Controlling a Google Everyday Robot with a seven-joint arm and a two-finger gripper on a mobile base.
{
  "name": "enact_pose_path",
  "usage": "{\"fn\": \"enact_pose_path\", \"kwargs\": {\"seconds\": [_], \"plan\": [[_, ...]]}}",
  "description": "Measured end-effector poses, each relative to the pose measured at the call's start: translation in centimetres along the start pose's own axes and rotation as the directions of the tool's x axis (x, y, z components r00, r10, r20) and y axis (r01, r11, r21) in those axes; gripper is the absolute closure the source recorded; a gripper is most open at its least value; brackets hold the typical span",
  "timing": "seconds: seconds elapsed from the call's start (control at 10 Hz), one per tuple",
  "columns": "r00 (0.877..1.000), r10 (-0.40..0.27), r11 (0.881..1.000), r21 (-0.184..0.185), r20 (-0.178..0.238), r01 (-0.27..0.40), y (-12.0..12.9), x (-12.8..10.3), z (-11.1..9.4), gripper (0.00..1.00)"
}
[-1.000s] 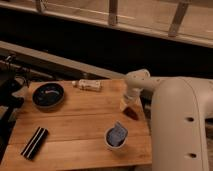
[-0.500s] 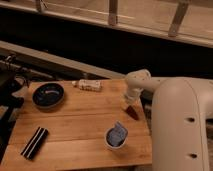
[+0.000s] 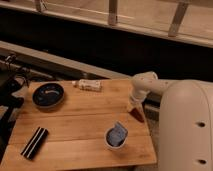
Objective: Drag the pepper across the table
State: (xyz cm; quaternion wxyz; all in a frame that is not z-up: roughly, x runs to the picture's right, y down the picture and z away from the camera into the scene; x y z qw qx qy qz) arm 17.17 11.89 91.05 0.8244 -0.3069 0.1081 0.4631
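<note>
The gripper (image 3: 133, 106) is found low at the right edge of the table (image 3: 75, 120), just above the pepper (image 3: 139, 117); whether it is closed cannot be told. A white cup (image 3: 116, 137) is noted near the pepper; a dark bowl (image 3: 48, 95) lies well apart.

The surface (image 3: 75, 120) was light brown wood in butcher-block planks, smooth and with a soft satin finish. The arm (image 3: 150, 84) looked like smooth white plastic with a mild sheen. The end effector (image 3: 134, 106), at the right edge of the surface just above the pepper (image 3: 138, 116), had the same pale, smooth look. The pepper's skin was dark red and smooth. The bowl (image 3: 48, 95) was dark and glossy. The cup (image 3: 116, 141) looked white and matt. The bar (image 3: 34, 142) was matt black with pale stripes.
</note>
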Motion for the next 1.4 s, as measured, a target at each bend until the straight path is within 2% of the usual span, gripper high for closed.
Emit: {"fn": "enact_pose_path", "kwargs": {"seconds": [0.2,0.5,0.8,1.1,1.4], "plan": [[1.0,0.009,1.0,-0.002,0.001,-0.009,-0.2,0.2,0.0,1.0],[1.0,0.025,1.0,-0.001,0.004,-0.025,-1.9,2.5,-0.3,1.0],[0.999,0.033,0.999,-0.005,0.011,-0.033,-1.7,1.8,-0.3,1.0],[0.998,0.055,0.998,-0.007,0.014,-0.055,-3.4,4.1,-0.6,1.0],[0.998,0.065,0.998,-0.009,0.018,-0.065,-3.6,4.2,-0.6,1.0]]}}
